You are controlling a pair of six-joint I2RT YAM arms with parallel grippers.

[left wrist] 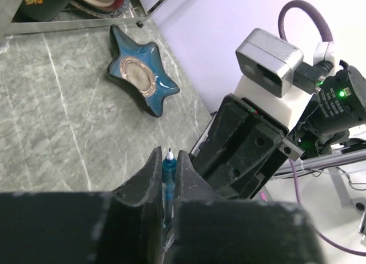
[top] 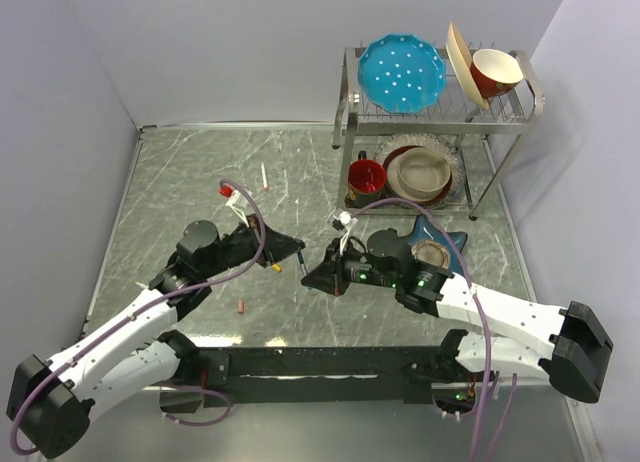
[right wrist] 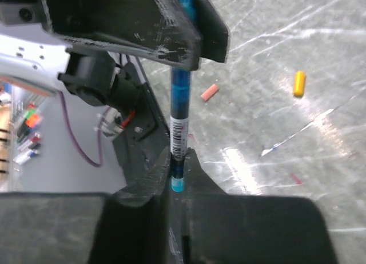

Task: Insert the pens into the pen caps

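Observation:
The dark blue-teal pen [top: 303, 267] hangs between both grippers above the table's middle. My left gripper [top: 297, 252] is shut on it near the writing tip, which pokes out between the fingertips in the left wrist view [left wrist: 168, 156]. My right gripper [top: 318, 276] is shut on the pen's rear end with the light blue plug [right wrist: 178, 183]. The labelled barrel [right wrist: 179, 121] runs up into the left gripper [right wrist: 171, 24]. A yellow-orange cap [top: 277, 267] [right wrist: 299, 83] and a salmon-pink cap [top: 241, 306] [right wrist: 210, 92] lie on the table. One white pen [top: 264, 176] lies farther back.
A blue star-shaped dish [top: 445, 244] [left wrist: 140, 70] sits behind the right arm. A metal dish rack [top: 440, 122] stands at the back right with a blue plate, bowls and a red mug [top: 366, 174]. Grey walls enclose the marbled table [top: 180, 182].

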